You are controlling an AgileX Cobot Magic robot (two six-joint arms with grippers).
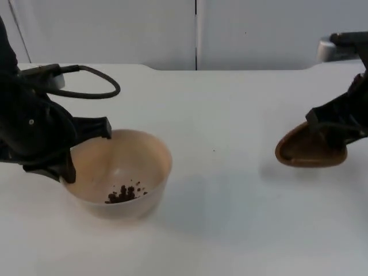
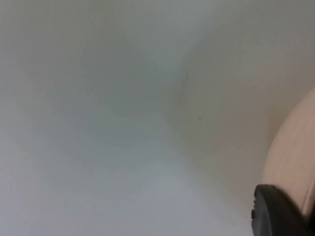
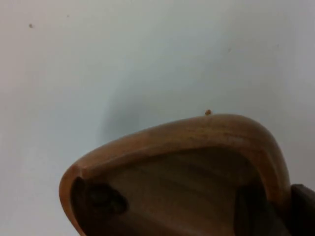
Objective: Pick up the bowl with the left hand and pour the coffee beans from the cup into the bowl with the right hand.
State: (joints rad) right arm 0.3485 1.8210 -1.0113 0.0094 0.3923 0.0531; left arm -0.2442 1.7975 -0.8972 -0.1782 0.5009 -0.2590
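A white table top (image 1: 230, 218) lies under both my pincers and runs on well beyond them, smooth and plain. Beyond my left pincer (image 1: 86, 150) and my right pincer (image 1: 333, 135), at the table's far edge, stands a pale grey partition wall (image 1: 115, 29). A thin dark upright seam (image 1: 196, 34) divides the wall, roughly midway between my two pincers. A tiny dark speck (image 1: 214, 151) sits on the table between them, well apart from each.

Bowl and cup, well apart
Beige bowl (image 1: 123, 172) upright, holding coffee beans (image 1: 122, 194); brown wooden cup (image 1: 310, 150) tilted, well right of the bowl.
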